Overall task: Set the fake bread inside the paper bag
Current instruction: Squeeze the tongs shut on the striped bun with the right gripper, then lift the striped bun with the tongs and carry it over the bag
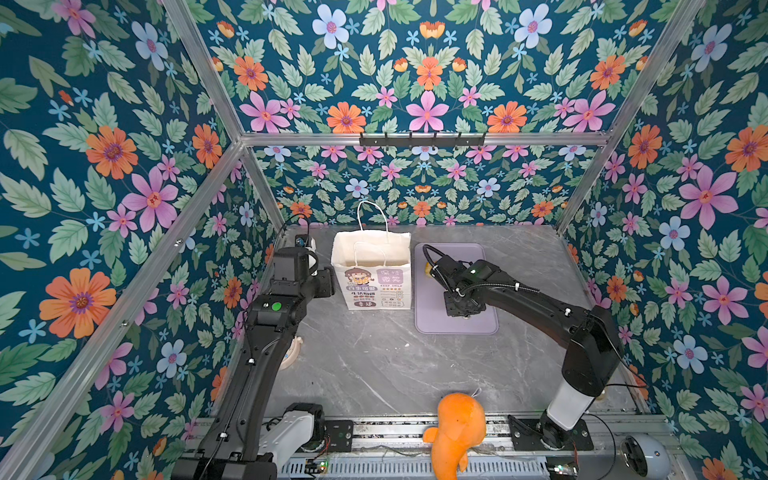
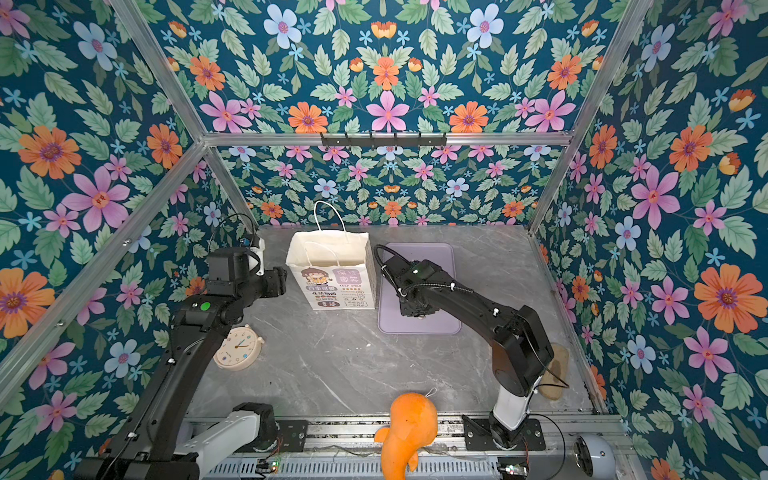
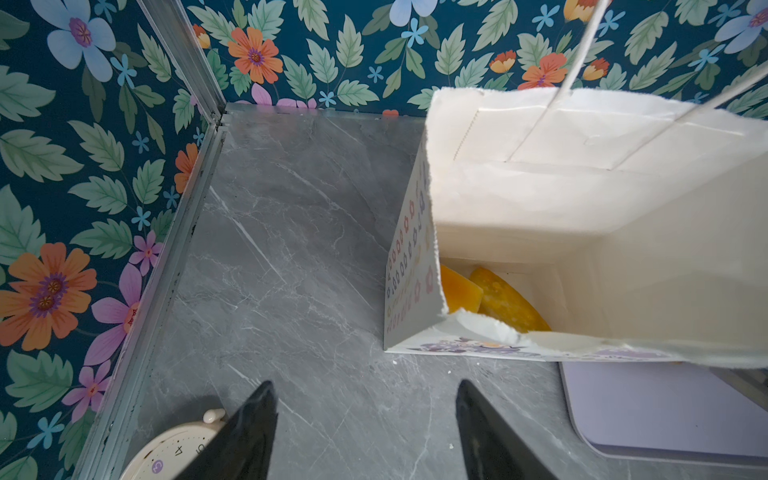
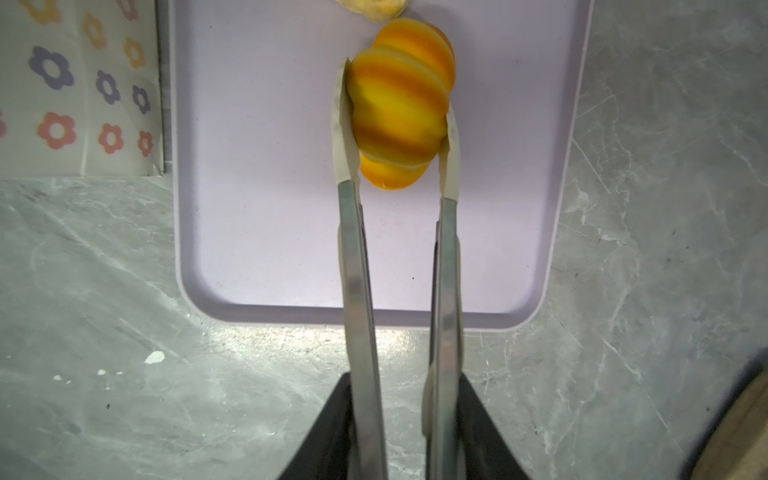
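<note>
**Orange plush toy (image 1: 457, 428) at the front rail; ridged bun (image 4: 401, 108) pinched in tongs (image 4: 357, 270)**

- Desk (image 1: 374, 365): grey marble pattern, carries all items.
- Paper bag (image 1: 374, 282): upright at the back, mouth open, just left of the tray.
- Tray (image 1: 457, 326): lavender, flat on the desk.
- Clock (image 2: 237, 348): lying face up near the left arm.
- Left end effector (image 3: 365, 384): released, fingers spread, nothing between them, above bare desk beside the bag.
- Right end effector (image 4: 405, 386): clenched on the metal tongs. Their pale tips press both sides of the ridged bun over the tray. Contact between bun and tray: cannot tell.
- Fake bread in the bag: two pieces (image 3: 509, 305) at the bottom.
- Pale bread piece (image 4: 374, 8): on the tray beyond the bun, mostly cut off.
</note>
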Robot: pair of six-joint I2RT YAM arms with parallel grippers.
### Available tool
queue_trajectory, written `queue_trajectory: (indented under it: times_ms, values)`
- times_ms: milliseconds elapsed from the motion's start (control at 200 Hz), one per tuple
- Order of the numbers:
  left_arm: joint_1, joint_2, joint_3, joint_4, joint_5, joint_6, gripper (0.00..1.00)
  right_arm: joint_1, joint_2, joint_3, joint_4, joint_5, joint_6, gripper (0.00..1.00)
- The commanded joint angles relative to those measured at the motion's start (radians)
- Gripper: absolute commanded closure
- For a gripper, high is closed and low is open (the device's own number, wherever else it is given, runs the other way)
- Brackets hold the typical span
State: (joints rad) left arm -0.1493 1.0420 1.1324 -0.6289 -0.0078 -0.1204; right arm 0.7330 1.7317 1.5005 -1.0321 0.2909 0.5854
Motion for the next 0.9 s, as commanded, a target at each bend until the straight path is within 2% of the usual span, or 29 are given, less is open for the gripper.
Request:
queue_trajectory:
  times_ms: [0,245,555,895]
  values:
    - [0.001,-0.002,0.0,0.005,0.001,0.01,0.31,0.0,-0.031,0.015,-0.033,0.028,-0.011,0.65]
    - [0.001,-0.004,0.002,0.005,0.004,0.009,0.31,0.0,-0.132,0.053,-0.068,0.042,-0.048,0.65]
    - [0.002,-0.008,0.015,0.001,0.008,0.006,0.31,0.002,-0.254,0.173,-0.089,-0.008,-0.154,0.67]
    - [0.001,-0.016,0.029,-0.007,0.016,-0.001,0.31,0.002,-0.291,0.367,-0.111,-0.075,-0.282,0.67]
